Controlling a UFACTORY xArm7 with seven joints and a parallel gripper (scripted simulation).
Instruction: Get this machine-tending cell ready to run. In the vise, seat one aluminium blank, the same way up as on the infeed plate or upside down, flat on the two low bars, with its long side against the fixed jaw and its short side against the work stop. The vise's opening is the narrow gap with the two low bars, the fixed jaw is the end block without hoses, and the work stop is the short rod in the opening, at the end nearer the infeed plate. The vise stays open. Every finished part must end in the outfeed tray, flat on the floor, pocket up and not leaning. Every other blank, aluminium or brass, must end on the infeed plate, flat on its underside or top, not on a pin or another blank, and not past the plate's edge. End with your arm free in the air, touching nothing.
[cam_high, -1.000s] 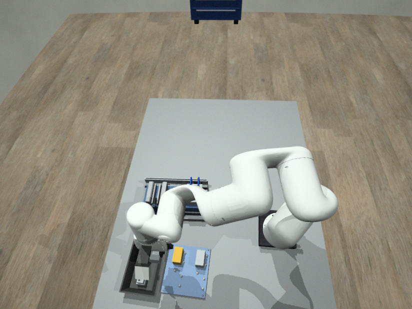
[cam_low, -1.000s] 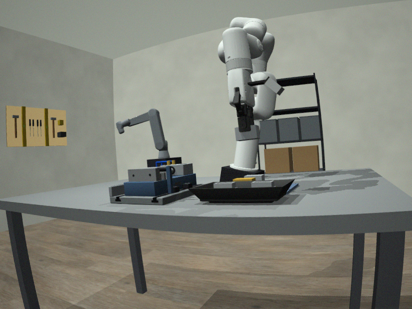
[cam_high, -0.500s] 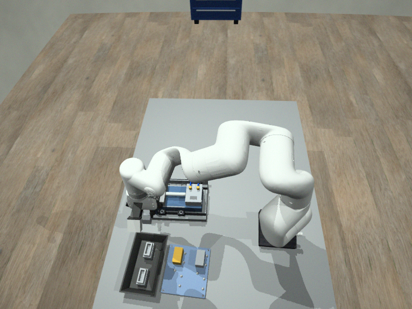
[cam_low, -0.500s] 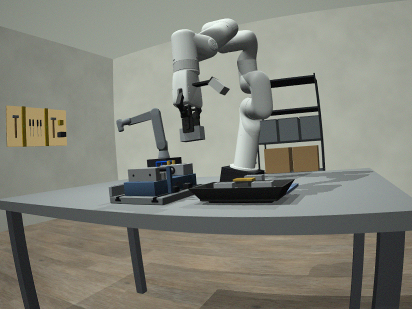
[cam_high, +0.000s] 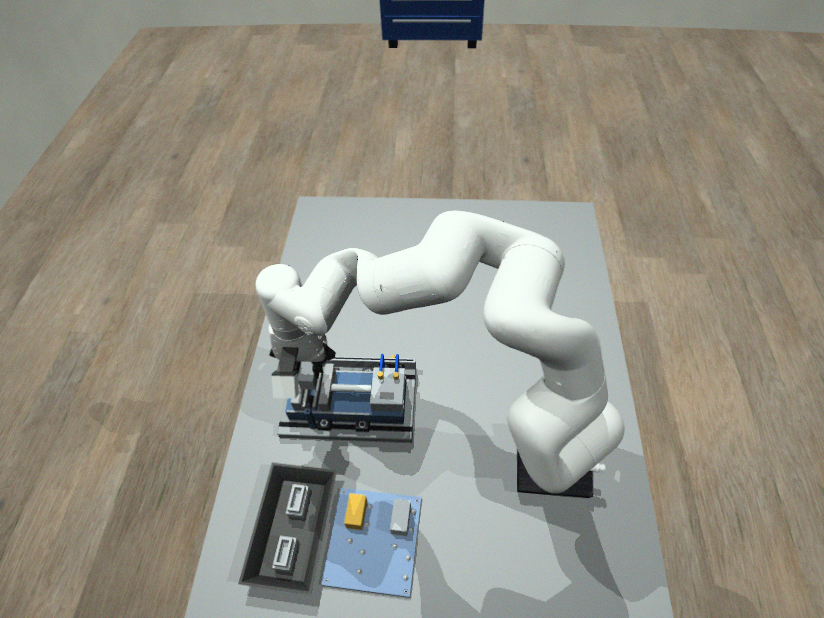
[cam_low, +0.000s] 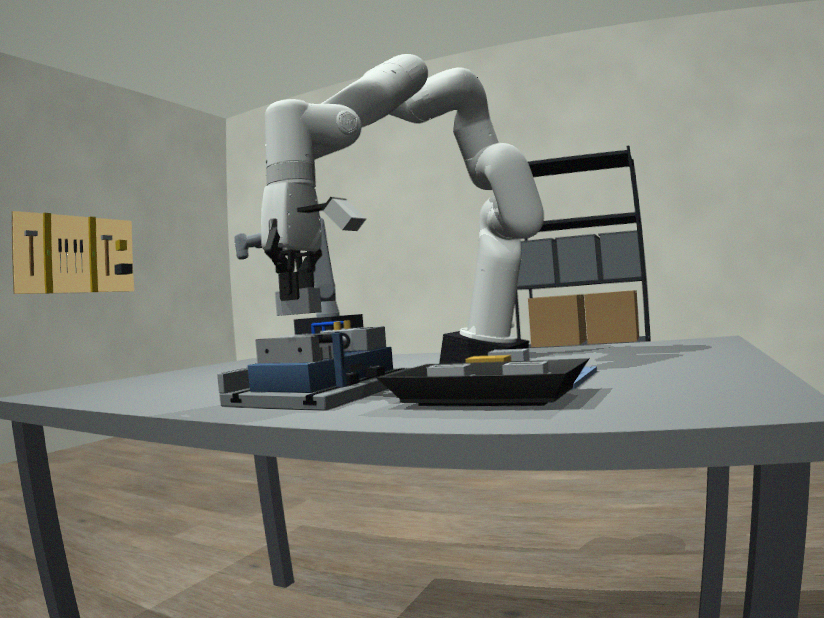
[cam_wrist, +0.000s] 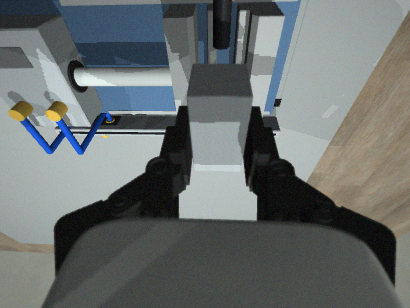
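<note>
Hand (cam_low: 296, 284) is clamped on an aluminium blank (cam_low: 298, 302), hanging above the vise (cam_low: 312, 372) at its fixed-jaw end. Opening (cam_wrist: 227, 75) lies directly beneath; whether the blank's long axis matches it, I cannot tell.

Blue drawer cabinet (cam_high: 430, 19) at far floor edge. Tan tool board (cam_low: 71, 252) on left wall. Black shelf rack (cam_low: 632, 199) behind grey table (cam_low: 665, 392), holding grey bins (cam_low: 577, 258), cardboard boxes (cam_low: 584, 317).
</note>
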